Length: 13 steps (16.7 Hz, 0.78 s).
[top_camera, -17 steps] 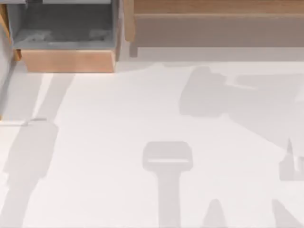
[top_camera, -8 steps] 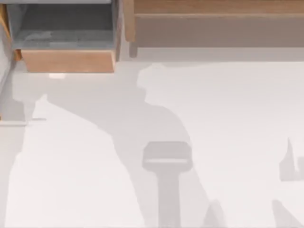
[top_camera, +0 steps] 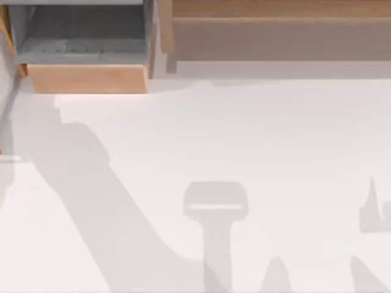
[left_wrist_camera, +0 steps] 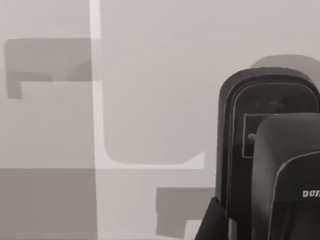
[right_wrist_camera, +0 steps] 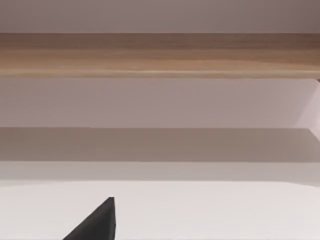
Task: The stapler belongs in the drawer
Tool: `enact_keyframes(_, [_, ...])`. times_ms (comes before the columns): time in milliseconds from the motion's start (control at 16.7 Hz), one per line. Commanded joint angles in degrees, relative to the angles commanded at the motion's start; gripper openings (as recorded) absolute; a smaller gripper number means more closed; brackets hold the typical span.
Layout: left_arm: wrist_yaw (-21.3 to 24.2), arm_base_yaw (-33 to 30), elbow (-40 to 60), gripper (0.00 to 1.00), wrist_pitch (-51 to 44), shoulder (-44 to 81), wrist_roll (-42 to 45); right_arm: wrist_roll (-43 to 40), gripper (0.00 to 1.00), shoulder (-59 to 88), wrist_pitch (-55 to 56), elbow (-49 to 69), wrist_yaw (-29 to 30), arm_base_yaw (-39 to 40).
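Left gripper (left_wrist_camera: 235, 220): apparently clamped on the stapler (left_wrist_camera: 270, 150), though hard to say for certain, with the grip itself crowded at the edge of the left wrist view. Held close under the wrist camera, black and round-ended, small grey mark towards one end, raised over a pale grey surface crossed by lighter bands, with a soft shadow cast just beyond it. So, stapler carried rather than lying anywhere, and by that reading not yet in the drawer (top_camera: 87, 78). Drawer itself pulled out at the far left of the table (top_camera: 275, 134), tan front panel facing near, grey floor exposed behind it, just left of the long brown shelf unit (top_camera: 275, 36). Just changed: broad arm shadow (top_camera: 79, 165), a second ago lying on the right half of the table, half a second ago crossing the middle, now slanting up the left side and ending just near of the drawer front. Taken as a transport sweep nearly finished, with lowering and release over the open drawer left to do. Right gripper (right_wrist_camera: 97, 225): parked facing the shelf unit, grip state impossible to tell.
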Motion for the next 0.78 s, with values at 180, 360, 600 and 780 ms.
enact_keyframes(180, [0.00, 0.00, 0.00, 0.00, 0.00, 0.00, 0.00, 0.00, 1.00, 0.00, 0.00, 0.00, 0.00, 0.00])
enact_keyframes(360, [-0.22, -0.56, 0.71, 0.00, 0.62, -0.76, 0.31, 0.00, 1.00, 0.00, 0.00, 0.00, 0.00, 0.00])
enact_keyframes(600, [-2.77, 0.90, 5.69, 0.00, 5.68, -8.84, 1.74, 0.00, 1.00, 0.00, 0.00, 0.00, 0.00, 0.00])
enact_keyframes(780, [-4.71, 2.20, 8.44, 0.00, 9.45, -14.91, 2.71, 0.00, 1.00, 0.00, 0.00, 0.00, 0.00, 0.00])
